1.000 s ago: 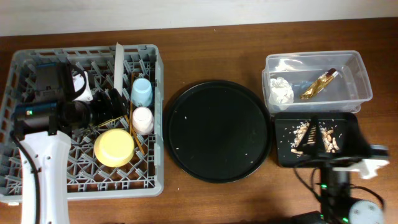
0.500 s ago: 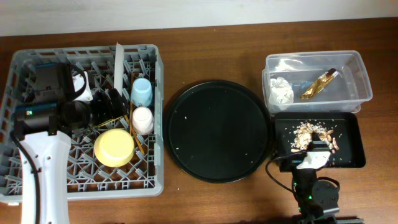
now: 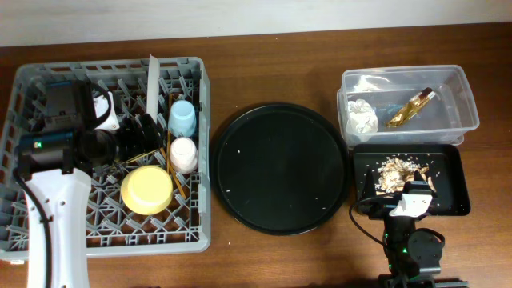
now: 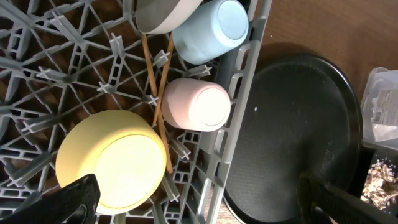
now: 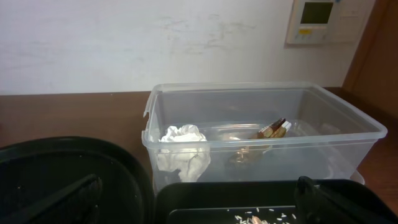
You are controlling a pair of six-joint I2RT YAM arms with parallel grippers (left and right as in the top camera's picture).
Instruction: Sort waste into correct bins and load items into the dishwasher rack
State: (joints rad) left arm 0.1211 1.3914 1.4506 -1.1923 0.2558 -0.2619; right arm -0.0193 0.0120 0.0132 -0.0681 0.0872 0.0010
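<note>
Apparently the sorting is close to finished. The napkin and the foil wrapper lie inside the clear tub, well apart from each other. The food scraps sit in a heap in the shallow black tray just in front of it.

In the rack, the blue cup and the pink cup lie side by side along the right wall. The yellow bowl is upside down beside them, and the chopsticks run across the grid between bowl and cups. The plate stands on edge near the back.

The big round tray in the middle of the counter holds only a few pale specks. By my reckoning, something in the rack is still left to move, besides perhaps those crumbs.

The left hand hovers over the rack with its fingers spread wide and nothing between them. The right hand sits low at the near edge of the black tray, likewise spread apart and empty.

Compared with a second ago, the right arm has swung from the tray's right corner to the middle of its front edge. The scraps then showed as two patches with dark fingers between them, and now they read as one pile. The left arm and everything in the rack have not shifted.
</note>
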